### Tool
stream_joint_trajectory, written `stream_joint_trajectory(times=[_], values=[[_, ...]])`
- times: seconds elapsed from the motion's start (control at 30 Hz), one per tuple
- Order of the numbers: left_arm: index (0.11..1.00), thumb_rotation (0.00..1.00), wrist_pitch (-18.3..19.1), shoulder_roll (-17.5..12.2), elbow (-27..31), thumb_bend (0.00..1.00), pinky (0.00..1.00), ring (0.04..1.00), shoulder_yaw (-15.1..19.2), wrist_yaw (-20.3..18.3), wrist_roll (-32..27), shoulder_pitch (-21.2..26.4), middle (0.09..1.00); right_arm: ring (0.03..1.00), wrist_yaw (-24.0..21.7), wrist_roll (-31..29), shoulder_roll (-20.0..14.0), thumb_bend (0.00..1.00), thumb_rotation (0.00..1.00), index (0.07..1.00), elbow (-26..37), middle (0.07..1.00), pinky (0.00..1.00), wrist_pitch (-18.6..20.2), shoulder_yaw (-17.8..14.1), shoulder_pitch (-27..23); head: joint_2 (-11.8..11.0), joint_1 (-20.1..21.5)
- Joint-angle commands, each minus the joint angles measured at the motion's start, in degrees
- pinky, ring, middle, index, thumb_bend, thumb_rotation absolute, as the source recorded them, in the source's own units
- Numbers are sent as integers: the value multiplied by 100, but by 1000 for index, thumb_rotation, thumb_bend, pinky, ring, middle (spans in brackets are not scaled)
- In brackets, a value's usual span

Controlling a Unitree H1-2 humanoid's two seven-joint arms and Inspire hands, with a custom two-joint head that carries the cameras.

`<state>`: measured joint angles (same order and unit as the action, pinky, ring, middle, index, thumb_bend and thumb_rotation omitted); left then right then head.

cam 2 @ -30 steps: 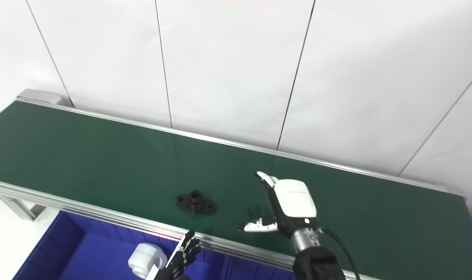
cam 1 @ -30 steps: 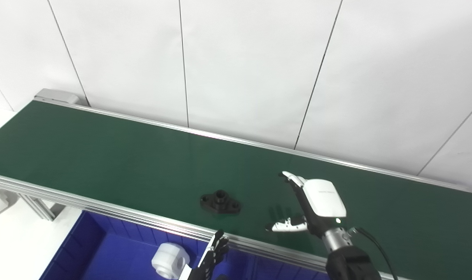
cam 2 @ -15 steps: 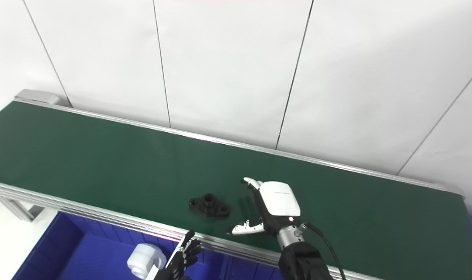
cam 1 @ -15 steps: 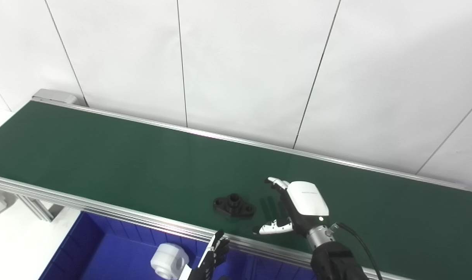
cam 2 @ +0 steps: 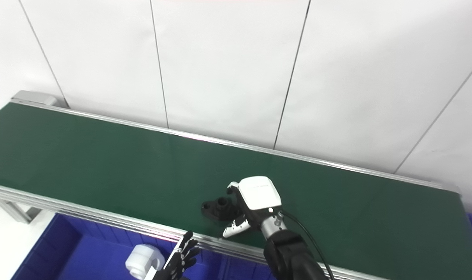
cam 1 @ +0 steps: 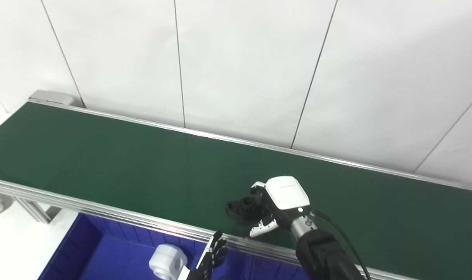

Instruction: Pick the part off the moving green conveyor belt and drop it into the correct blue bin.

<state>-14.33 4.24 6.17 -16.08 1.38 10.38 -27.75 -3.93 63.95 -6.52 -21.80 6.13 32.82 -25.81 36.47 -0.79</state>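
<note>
One white part [cam 1: 167, 263] lies in the blue bin [cam 1: 103, 252].

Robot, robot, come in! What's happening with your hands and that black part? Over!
Right hand closing around black part on green belt, grip not confirmed. Left hand low by blue bin, fingers spread, empty. White part sits in bin. Nothing blocking.

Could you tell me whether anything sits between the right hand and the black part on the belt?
Nothing visible does. The right hand is already against the black part on the belt, fingers curling over it.
</note>
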Motion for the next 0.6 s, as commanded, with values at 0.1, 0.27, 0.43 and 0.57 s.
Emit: stream_joint_trajectory(times=[0.1,0.27,0.43,0.57], values=[[1000,908,-66,233,275,653,918,918,-242,-15,-37,-146,960,300,-105,-105,16,898,395,650,-138,428,214,186,71,-80,41,-17],[1000,900,-27,252,361,663,908,917,-272,-15,-58,-194,958,267,-77,-229,-22,791,334,597,-424,382,196,171,134,-123,69,-31],[1000,889,23,257,425,659,905,915,-277,-10,-65,-217,955,283,231,-382,-76,518,142,489,-870,376,215,188,182,-124,101,-30],[1000,889,51,220,445,660,913,920,-277,-25,-58,-221,956,300,589,-697,-54,511,133,483,-1100,381,230,163,92,-71,110,-23]])
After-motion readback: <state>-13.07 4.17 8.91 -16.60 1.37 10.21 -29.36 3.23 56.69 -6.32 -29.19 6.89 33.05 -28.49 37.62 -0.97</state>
